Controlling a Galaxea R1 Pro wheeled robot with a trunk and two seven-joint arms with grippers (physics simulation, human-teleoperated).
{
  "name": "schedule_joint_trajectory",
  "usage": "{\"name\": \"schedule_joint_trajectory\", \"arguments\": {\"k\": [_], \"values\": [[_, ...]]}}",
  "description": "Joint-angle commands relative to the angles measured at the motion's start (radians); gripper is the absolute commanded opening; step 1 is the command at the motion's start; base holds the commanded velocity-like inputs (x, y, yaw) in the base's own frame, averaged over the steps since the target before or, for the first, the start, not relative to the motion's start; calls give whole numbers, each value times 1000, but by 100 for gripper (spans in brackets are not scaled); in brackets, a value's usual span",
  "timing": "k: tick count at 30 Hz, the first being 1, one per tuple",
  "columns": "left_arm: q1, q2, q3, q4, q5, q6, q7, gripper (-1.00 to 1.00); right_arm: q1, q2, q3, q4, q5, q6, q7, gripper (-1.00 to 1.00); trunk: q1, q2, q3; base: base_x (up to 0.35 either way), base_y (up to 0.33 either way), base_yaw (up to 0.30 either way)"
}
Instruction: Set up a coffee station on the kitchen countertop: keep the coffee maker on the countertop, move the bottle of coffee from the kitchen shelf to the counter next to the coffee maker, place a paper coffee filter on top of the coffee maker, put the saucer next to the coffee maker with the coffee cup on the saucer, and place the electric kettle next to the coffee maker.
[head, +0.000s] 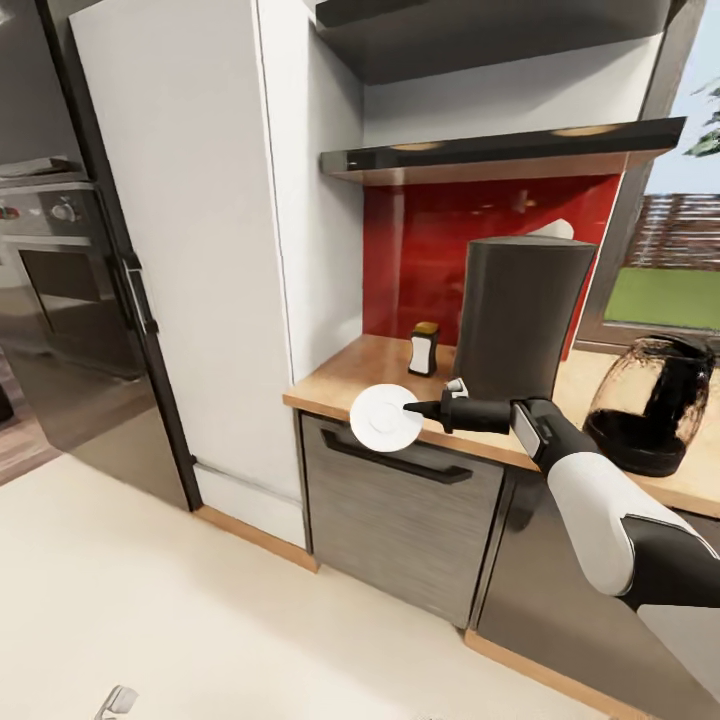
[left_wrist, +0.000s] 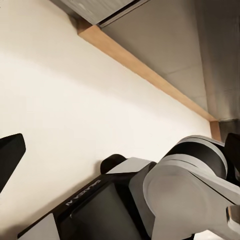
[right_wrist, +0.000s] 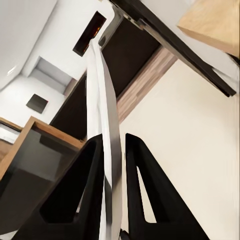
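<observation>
Still risky: saucer (head: 385, 416) pinched only by rim, right claw (head: 412, 408) clamped thin-edge between fingers (right_wrist: 95, 165); could slip or swing if wrist jolts. Held off counter (head: 340, 378) front edge, just ahead of claw tip, so drop means floor. Could also clip bottle (head: 424, 348) or coffee maker (head: 520, 310) just behind claw when going in. Disc tilted, face toward camera, plane running along fingers. Kettle (head: 652, 404) beside forearm. Left claw: cannot tell.
</observation>
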Motion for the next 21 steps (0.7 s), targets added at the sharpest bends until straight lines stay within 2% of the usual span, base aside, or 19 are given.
{"name": "schedule_joint_trajectory", "arguments": {"k": [1,12,21], "values": [[-1,1,-7,-1,10,11,-2,100,-1,0,-4,0,-1,11,4,-100,0,-1,-1,0,47,-258],[-1,1,-6,-1,10,11,-2,100,2,0,-4,6,-1,11,4,-100,0,-1,0,79,232,-93],[-1,1,-6,-1,10,11,-2,100,7,0,-4,12,-1,11,4,-100,0,-1,0,17,41,-261]]}}
